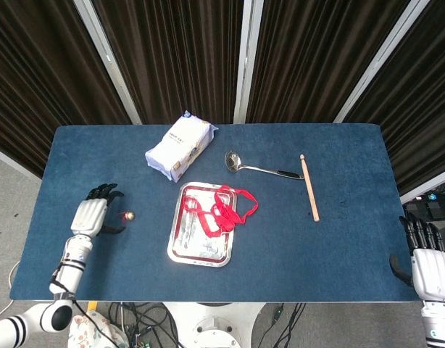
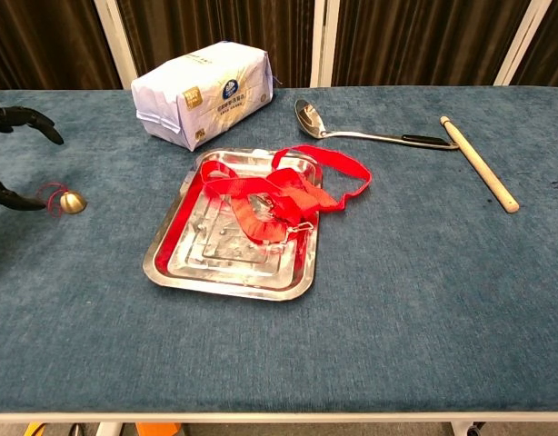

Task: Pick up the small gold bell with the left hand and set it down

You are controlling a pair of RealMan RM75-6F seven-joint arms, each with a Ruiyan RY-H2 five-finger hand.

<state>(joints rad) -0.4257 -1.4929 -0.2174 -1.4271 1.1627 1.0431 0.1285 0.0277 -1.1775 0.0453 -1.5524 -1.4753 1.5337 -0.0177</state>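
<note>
Left hand [image 1: 90, 214] hovers just beside the small gold bell [image 1: 130, 215] — fingers [image 2: 29, 117] spread wide, holding nothing — while the bell rests on the blue table [image 1: 338, 232].

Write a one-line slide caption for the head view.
Robot's open left hand beside the small gold bell on the blue table.

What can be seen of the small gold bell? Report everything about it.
The small gold bell is a shiny, brass-looking dome lying tipped on its side on the blue table, left of the steel tray. A thin red cord loops from it toward the table's left edge. The left hand is beside it, fingers apart; one dark fingertip is near the cord, but nothing grips the bell.
</note>
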